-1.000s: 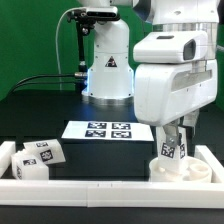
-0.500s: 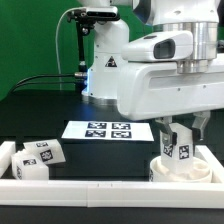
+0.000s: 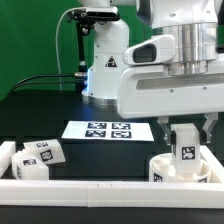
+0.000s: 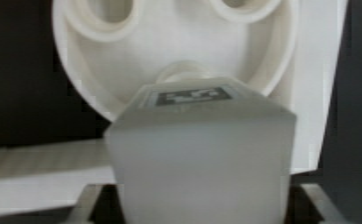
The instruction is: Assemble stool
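Observation:
My gripper (image 3: 186, 148) is shut on a chunky white stool leg (image 3: 187, 152) with a square tag. It holds the leg upright on the round white seat (image 3: 163, 172), which lies in the corner of the rails at the exterior view's right. In the wrist view the leg (image 4: 204, 140) fills the middle between my dark fingers (image 4: 110, 203). Its far end meets the seat (image 4: 116, 70), which shows two open holes. Two more legs (image 3: 41, 154) lie at the exterior view's left.
The marker board (image 3: 108, 130) lies on the black table behind the parts. A long white frame rail (image 3: 100, 190) runs along the front, with a side rail (image 3: 214, 160) at the right. The robot base (image 3: 105, 70) stands at the back.
The arm has turned and shifted slightly to the exterior view's right. The held leg has stayed upright over the seat.

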`<state>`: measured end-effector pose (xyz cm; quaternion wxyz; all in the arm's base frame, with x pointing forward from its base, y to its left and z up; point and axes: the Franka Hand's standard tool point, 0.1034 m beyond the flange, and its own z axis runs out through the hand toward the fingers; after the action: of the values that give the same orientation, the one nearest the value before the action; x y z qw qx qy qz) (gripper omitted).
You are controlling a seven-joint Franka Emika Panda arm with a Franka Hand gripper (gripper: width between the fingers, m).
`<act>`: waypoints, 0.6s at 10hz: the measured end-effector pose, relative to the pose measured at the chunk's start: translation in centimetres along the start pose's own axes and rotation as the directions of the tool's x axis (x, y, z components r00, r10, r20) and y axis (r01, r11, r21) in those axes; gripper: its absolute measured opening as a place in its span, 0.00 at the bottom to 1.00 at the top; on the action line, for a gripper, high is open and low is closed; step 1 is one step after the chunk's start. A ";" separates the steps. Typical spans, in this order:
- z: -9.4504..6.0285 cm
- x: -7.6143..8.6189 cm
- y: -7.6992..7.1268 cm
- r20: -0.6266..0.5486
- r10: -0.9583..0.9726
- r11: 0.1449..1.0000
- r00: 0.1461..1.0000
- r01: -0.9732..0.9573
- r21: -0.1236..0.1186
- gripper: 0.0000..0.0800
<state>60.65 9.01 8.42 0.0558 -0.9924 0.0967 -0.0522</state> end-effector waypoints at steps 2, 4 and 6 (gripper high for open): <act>0.1 -0.5 -1.2 0.004 0.237 0.971 0.972 -0.237 0.005 0.42; 0.3 -0.8 -1.5 0.012 0.422 0.906 0.906 -0.422 0.002 0.42; 0.5 -1.3 -1.9 0.013 0.636 0.771 0.771 -0.636 -0.006 0.42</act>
<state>59.77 11.13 8.02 0.0701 -0.9017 0.4261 -0.0229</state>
